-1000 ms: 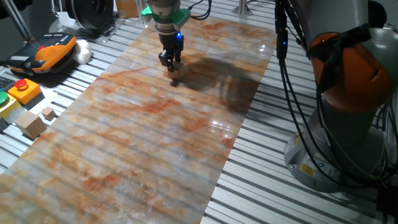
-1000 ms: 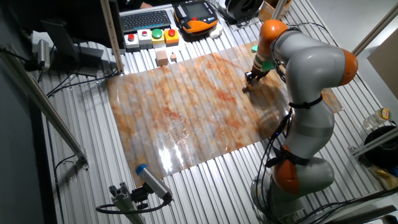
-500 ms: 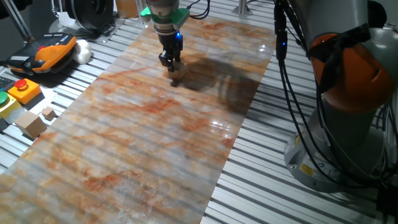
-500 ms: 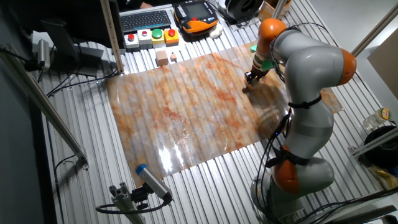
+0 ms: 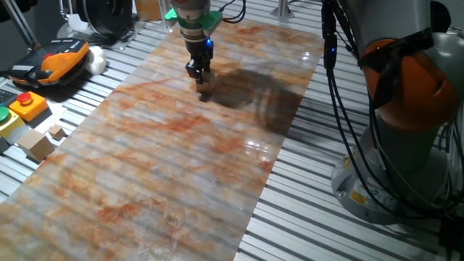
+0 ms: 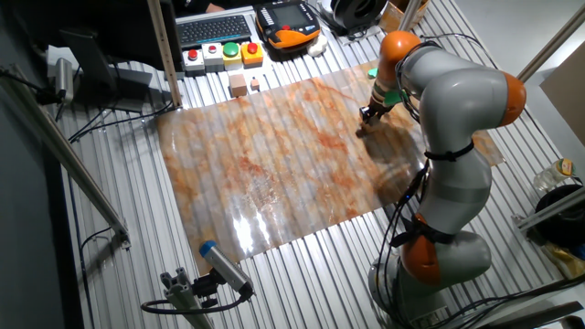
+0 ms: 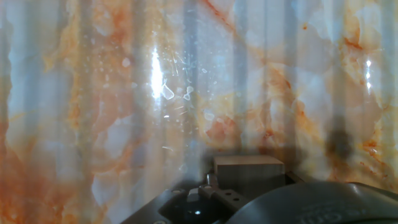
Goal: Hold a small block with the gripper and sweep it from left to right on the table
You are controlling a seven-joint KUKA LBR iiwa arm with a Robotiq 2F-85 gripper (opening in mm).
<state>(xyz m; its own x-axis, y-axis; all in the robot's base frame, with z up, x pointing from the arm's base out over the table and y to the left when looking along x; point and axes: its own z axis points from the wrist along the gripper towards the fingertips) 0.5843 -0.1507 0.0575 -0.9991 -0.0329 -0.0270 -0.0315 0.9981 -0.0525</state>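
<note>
The small block (image 5: 206, 84) is a light-tan wooden cube held just above the far part of the marbled orange and grey table (image 5: 159, 167). My black gripper (image 5: 201, 75), with its blue light lit, points straight down and is shut on the block, holding it just above the sheet. In the other fixed view the gripper (image 6: 366, 119) and the block (image 6: 362, 129) are near the sheet's far right edge. In the hand view the block (image 7: 247, 168) sits at the bottom centre over the sheet, with the fingertips hidden by the hand's body.
A larger tan wooden block (image 5: 35, 145) and a tiny cube (image 5: 56, 132) lie on the slats left of the sheet. An orange pendant (image 5: 58, 58) and button boxes (image 5: 27, 105) are further left. The arm's base (image 5: 406, 123) stands at the right.
</note>
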